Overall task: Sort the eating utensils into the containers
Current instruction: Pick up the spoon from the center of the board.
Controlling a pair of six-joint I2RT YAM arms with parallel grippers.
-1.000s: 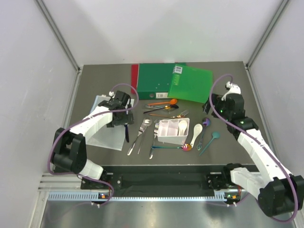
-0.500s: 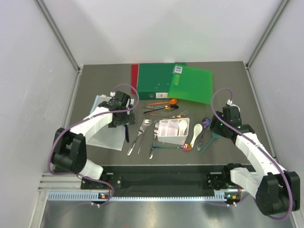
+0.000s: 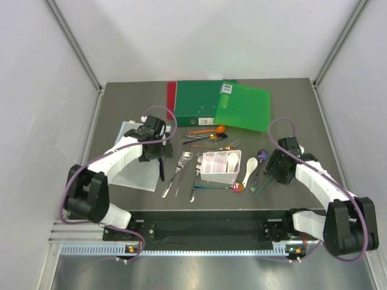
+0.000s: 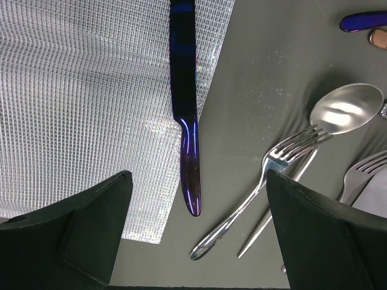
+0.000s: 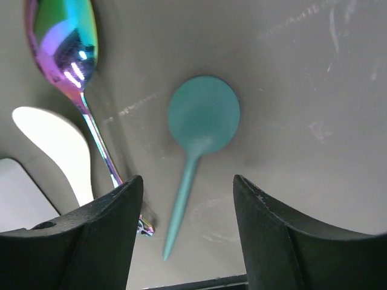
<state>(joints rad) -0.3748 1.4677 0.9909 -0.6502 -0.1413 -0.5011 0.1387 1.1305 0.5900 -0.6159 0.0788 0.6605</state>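
The white bin point(image 3: 221, 167) stands mid-table with white utensils inside. Eating utensils lie all around it. My left gripper point(image 3: 158, 157) point(image 4: 196, 181) is open, low over a dark blue knife point(image 4: 184, 109) point(image 3: 161, 170) whose handle tip lies between the jaws, untouched. Silver forks point(image 4: 284, 163) and a silver spoon point(image 4: 347, 109) lie just right of it. My right gripper point(image 3: 273, 173) point(image 5: 187, 181) is closing, with its jaws either side of the handle of a teal spoon point(image 5: 204, 118) point(image 3: 260, 190), not touching it. A rainbow spoon point(image 5: 60, 42) and a white spoon point(image 5: 54, 145) lie to its left.
Green folders point(image 3: 224, 103) over a red one point(image 3: 171, 96) lie at the back. A clear meshed plastic sheet point(image 3: 136, 166) point(image 4: 78, 90) lies under the left gripper. An orange spoon point(image 3: 208, 130) and other utensils sit behind the bin; a rainbow spoon point(image 3: 217, 186) lies in front.
My right arm has swung down and toward me from the back right, coming low over the teal spoon. The left arm has barely moved.
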